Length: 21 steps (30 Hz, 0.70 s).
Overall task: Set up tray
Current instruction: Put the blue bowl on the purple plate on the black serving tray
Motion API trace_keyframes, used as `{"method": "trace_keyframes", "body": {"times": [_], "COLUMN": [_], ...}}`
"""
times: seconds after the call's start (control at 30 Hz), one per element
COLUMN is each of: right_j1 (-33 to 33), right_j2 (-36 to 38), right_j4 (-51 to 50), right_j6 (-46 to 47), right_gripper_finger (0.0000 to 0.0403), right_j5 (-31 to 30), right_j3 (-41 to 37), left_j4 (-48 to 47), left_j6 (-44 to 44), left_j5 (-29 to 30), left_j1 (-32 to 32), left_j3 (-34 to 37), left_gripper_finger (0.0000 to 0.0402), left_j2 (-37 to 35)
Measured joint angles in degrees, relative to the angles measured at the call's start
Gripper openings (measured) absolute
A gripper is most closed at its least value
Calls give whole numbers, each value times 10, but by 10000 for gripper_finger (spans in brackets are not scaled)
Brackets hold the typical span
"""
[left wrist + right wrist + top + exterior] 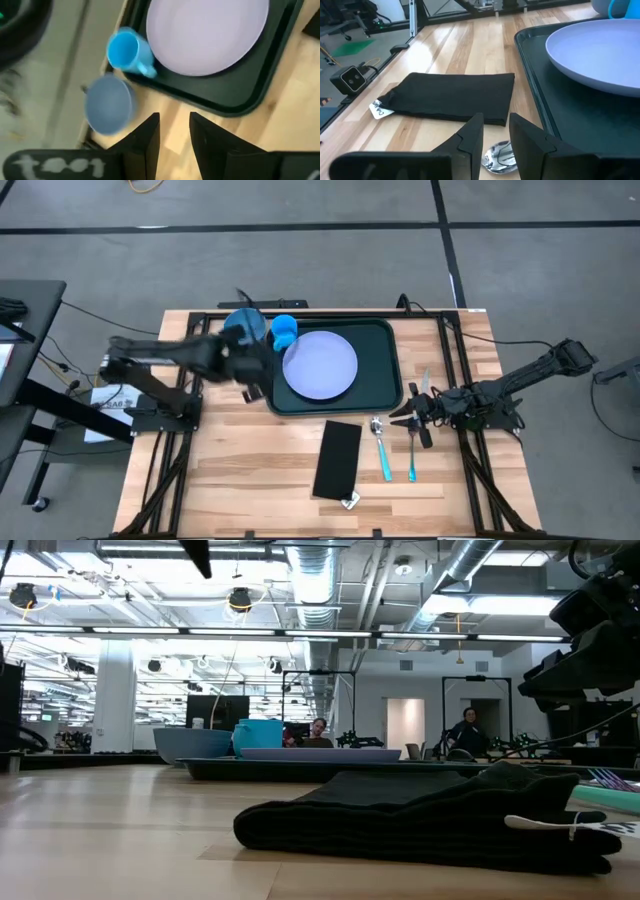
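The left arm is reaching in from the table's (250, 480) left side, its gripper (174, 131) hovering just off the tray's (385, 370) left edge with the fingers slightly parted and holding nothing. The right gripper (495, 131) is waiting low by the tray's right side, fingers a little apart and empty. The tray is lying at the table's far middle, carrying a plate (320, 365) and a cup (284, 331). A bowl (243, 325) is sitting beside the cup. Nearer lie a black cloth (338, 458), a spoon (381, 442) and a fork (412, 452).
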<state>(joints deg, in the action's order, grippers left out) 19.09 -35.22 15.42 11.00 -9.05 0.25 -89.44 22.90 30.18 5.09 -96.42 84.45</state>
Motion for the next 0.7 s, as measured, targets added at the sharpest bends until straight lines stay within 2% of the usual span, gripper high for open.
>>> {"method": "trace_keyframes", "body": {"times": [0.1, 0.17, 0.23, 0.3, 0.4, 0.57, 0.7], "right_j1": [0, 0, 0, 0, 0, 0, 0], "right_j2": [0, 0, 0, 0, 0, 0, 0], "right_j4": [-1, -1, -1, -1, -1, -1, -1], "right_j6": [0, 0, 0, 0, 0, 0, 0], "right_gripper_finger": [87, 87, 87, 87, 87, 87, 87], "right_j5": [0, 0, 0, 0, 0, 0, 0], "right_j3": [0, 0, 0, 0, 0, 0, 0], "left_j4": [55, 151, 272, 343, 358, 322, 321], "left_j6": [-17, -57, -109, -152, -190, -258, -335], "left_j5": [-32, -45, -101, -184, -238, -256, -245], "left_j1": [-67, -106, -151, -198, -255, -315, -330], "left_j3": [65, 148, 238, 309, 367, 385, 380], "left_gripper_finger": [96, 96, 96, 96, 96, 96, 96], "left_j2": [-75, -131, -177, -202, -207, -166, -132]}}
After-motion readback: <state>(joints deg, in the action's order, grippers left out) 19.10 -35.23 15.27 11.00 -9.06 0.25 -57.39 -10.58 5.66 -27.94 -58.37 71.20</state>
